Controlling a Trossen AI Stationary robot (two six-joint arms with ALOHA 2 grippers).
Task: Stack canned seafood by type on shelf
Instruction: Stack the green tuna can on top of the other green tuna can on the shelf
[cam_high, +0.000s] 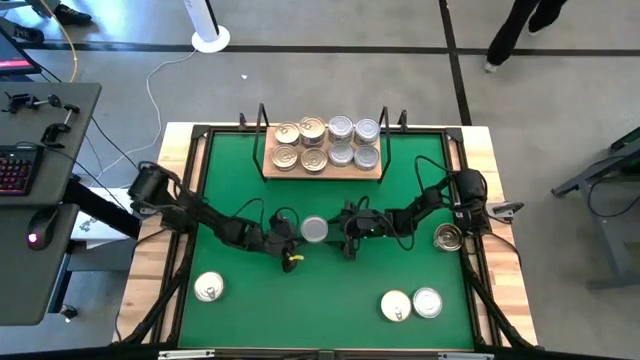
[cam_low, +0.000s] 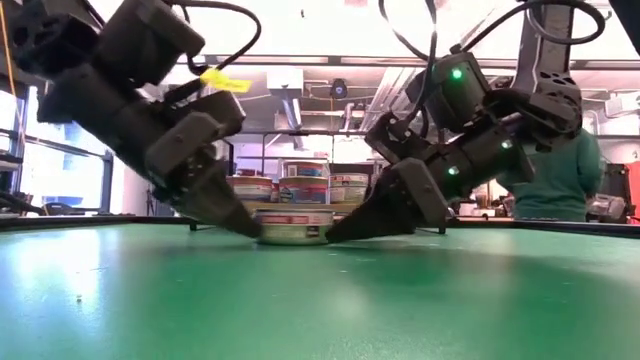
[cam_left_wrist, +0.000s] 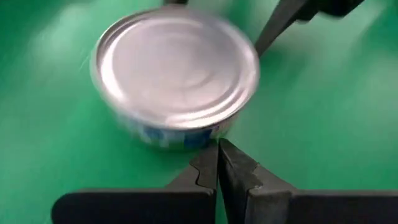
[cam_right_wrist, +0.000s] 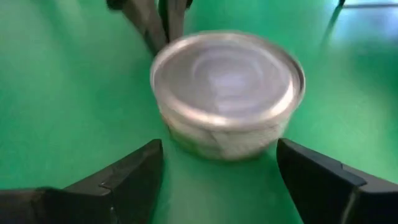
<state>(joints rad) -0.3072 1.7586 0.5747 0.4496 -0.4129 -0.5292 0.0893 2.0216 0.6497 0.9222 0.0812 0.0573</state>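
A flat round can (cam_high: 314, 230) with a plain silver lid stands on its base on the green mat (cam_high: 250, 320), mid-table. My left gripper (cam_high: 297, 236) is shut, its tips at the can's left side (cam_low: 262, 232). My right gripper (cam_right_wrist: 221, 155) is open on the can's right; its fingers (cam_right_wrist: 134, 171) flank the can's near wall, and I cannot tell whether they touch it. The wooden shelf (cam_high: 322, 173) at the far edge holds several cans, gold lids (cam_high: 300, 145) on the left, silver lids (cam_high: 353, 142) on the right. My left gripper sets its shut fingertips (cam_left_wrist: 217, 155) against the can's side wall (cam_left_wrist: 208, 138), low down near the mat. The fingers slant down from the table's left. The can stands upright on the mat.
Loose cans lie on the mat at the near left (cam_high: 208, 288), near right (cam_high: 396, 305) (cam_high: 427, 302) and right (cam_high: 448, 237). Black uprights (cam_high: 263, 120) stand at the shelf's ends. A person in green (cam_low: 565, 170) is behind the table.
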